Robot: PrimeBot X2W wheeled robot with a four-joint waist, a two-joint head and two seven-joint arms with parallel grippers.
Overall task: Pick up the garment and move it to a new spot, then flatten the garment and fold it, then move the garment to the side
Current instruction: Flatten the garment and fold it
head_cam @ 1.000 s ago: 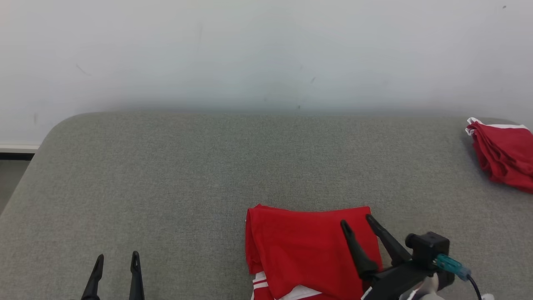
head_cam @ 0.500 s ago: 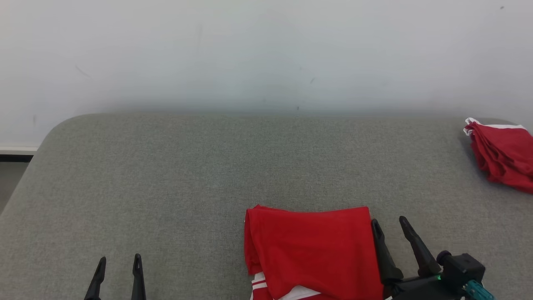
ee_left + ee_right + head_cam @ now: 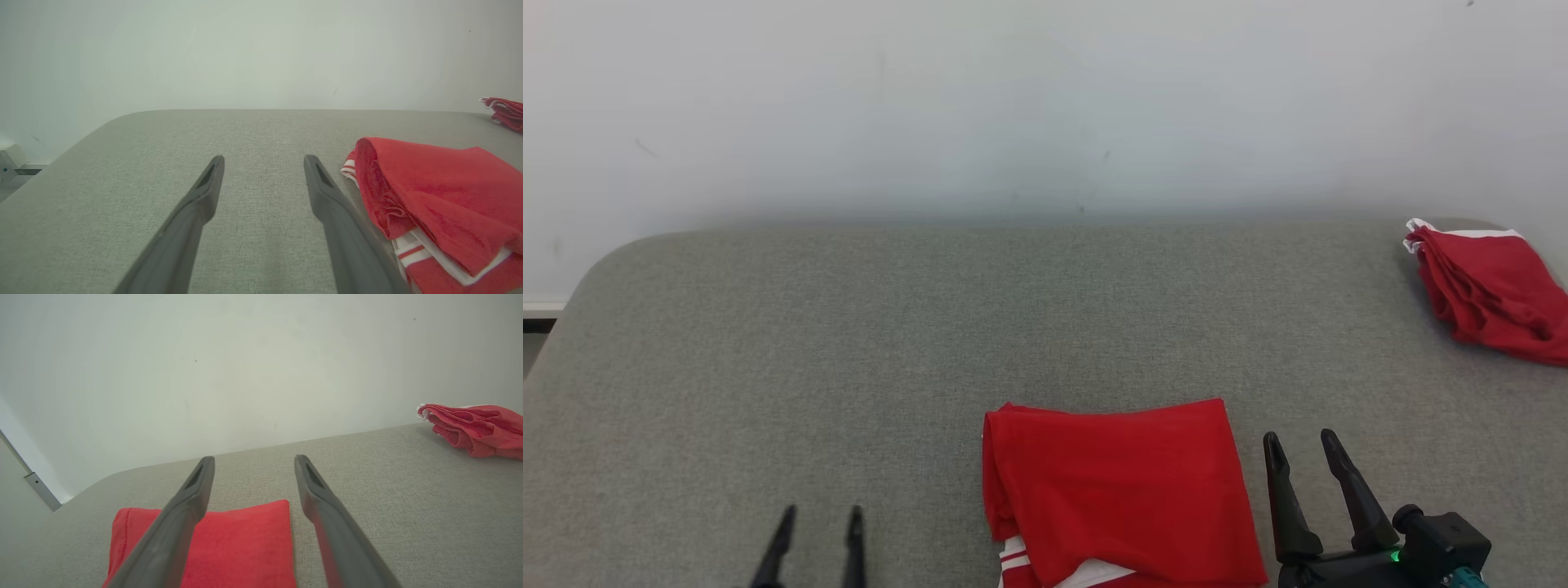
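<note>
Garment [image 3: 1115, 482], folded, red with white stripes, lies on grey fabric surface [image 3: 849, 367].

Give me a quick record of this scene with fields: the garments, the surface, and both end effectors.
surface: grey fabric-covered table against a pale wall
folded garment: red with white stripes, lying folded near the front edge
second garment: red, bunched at the far right corner
left end effector: open, empty, left of the folded garment
right end effector: open, empty, just right of the folded garment
task stage: folding looks done; move to the side not yet made
</note>
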